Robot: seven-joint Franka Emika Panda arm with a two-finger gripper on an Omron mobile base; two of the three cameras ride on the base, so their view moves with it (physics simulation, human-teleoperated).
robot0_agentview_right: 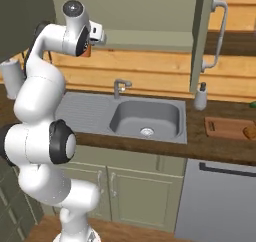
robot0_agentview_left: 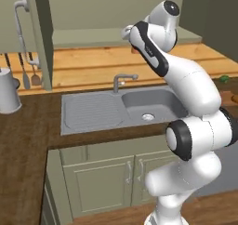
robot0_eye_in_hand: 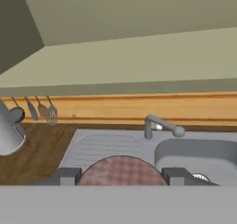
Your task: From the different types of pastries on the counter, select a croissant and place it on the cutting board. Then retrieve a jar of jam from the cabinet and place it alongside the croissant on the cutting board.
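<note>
Currently the gripper (robot0_eye_in_hand: 120,176) is raised in front of the open cabinet (robot0_agentview_right: 150,11), closed wide on the jar of jam (robot0_eye_in_hand: 121,171); in the hand view the jar's round checked reddish lid sits between the two dark finger tips, touching both. From the right base view the jar shows as a small orange-brown patch at the hand, just under the cabinet's lower shelf edge.

Below the gripper: the steel sink (robot0_eye_in_hand: 194,156) with its grey tap (robot0_eye_in_hand: 159,125), set in the dark wood counter (robot0_eye_in_hand: 32,160). The draining area lies directly under the jar.

Off to the gripper's left: a white jug (robot0_eye_in_hand: 7,133) on the counter, and utensils (robot0_eye_in_hand: 41,109) hanging on the wall strip.

Well off to the gripper's right, right base view: the cutting board (robot0_agentview_right: 227,127) lies flat on the counter with the croissant (robot0_agentview_right: 250,132) on its far right end. A white bottle (robot0_agentview_right: 200,96) stands between sink and board.

Cabinet door (robot0_agentview_right: 201,36) stands swung open, silver bar handle (robot0_agentview_right: 217,31) facing out.
</note>
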